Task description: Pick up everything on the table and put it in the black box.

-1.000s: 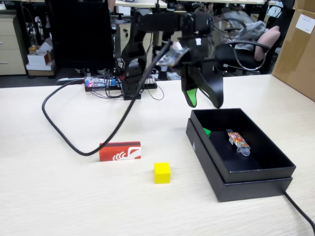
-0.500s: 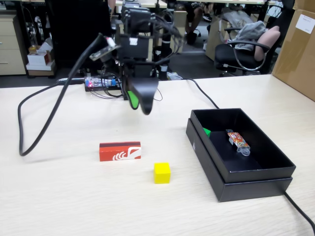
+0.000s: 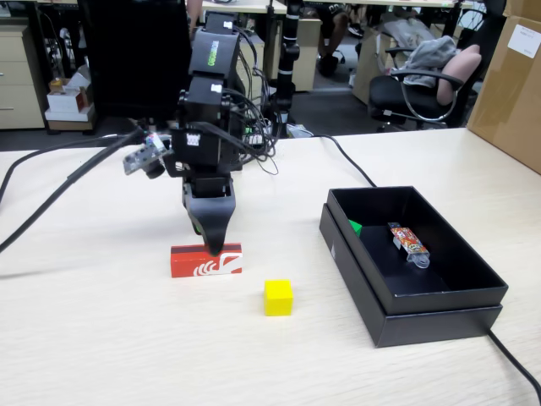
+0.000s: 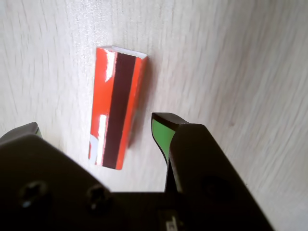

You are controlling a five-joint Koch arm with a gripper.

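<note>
The red pack [image 3: 190, 262] lies on the table [image 3: 118, 347] left of centre, and the yellow cube [image 3: 278, 297] sits a little to its right and nearer the camera. My gripper [image 3: 214, 245] is low over the pack's right half. In the wrist view the gripper [image 4: 96, 126] is open. Its green-padded fingertips [image 4: 161, 132] stand on either side of the red pack [image 4: 118, 106], with a gap on each side. The black box [image 3: 439, 315] stands on the right, and the green cube [image 3: 356, 227] rests inside against its left wall.
An orange patterned packet [image 3: 408, 241] lies inside the box. A thick black cable [image 3: 51, 203] loops over the table's left side. Another cable [image 3: 516, 364] runs off the front right corner. A circuit board [image 3: 173, 142] sits behind the arm's base.
The arm has swung left from above the black box and come down over the red pack. The jaws are still open and hold nothing. The cubes, pack and box have not moved.
</note>
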